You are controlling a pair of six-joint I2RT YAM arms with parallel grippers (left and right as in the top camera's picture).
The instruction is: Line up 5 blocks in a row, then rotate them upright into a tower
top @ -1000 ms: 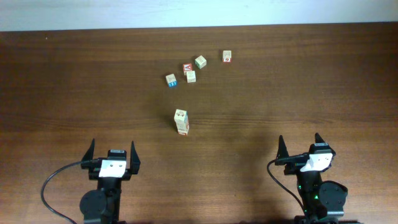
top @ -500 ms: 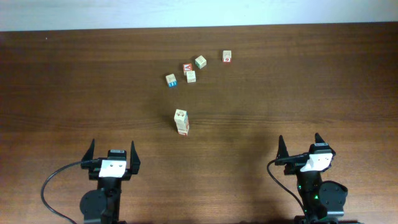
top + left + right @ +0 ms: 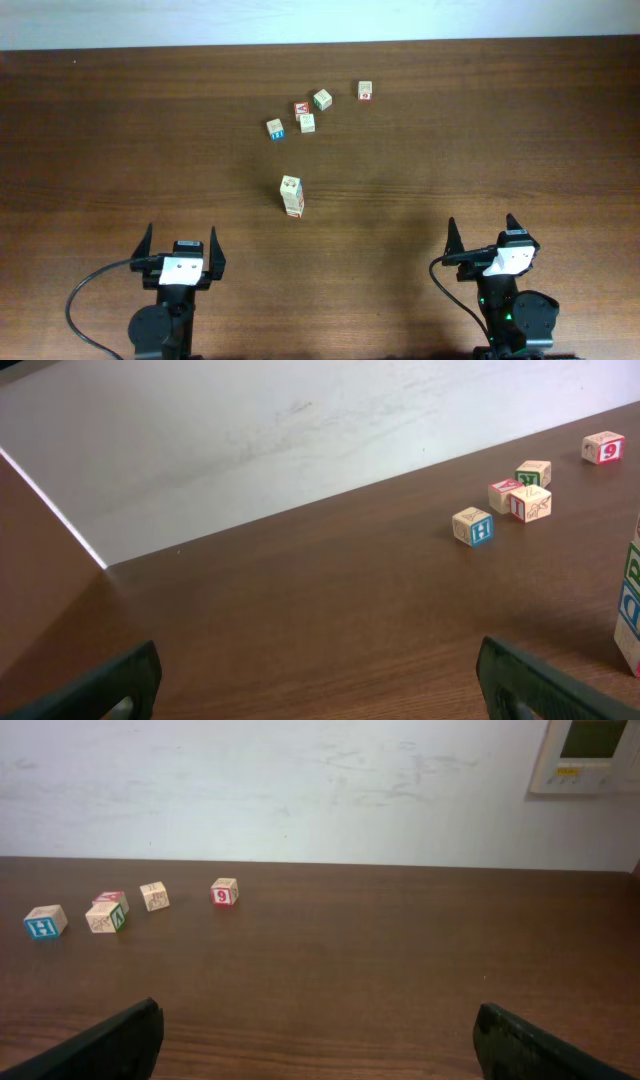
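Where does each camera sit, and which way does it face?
Overhead: above the table, looking down at a slant toward the far wall; left gripper and right gripper, both open, at the bottom edge.
Left wrist: low behind the left fingers, facing the far wall; block stack at its right edge.
Right wrist: low behind the right fingers, facing the same wall; no stack in view.
Shared: all three show the red 9 cube and the blue-marked cube.
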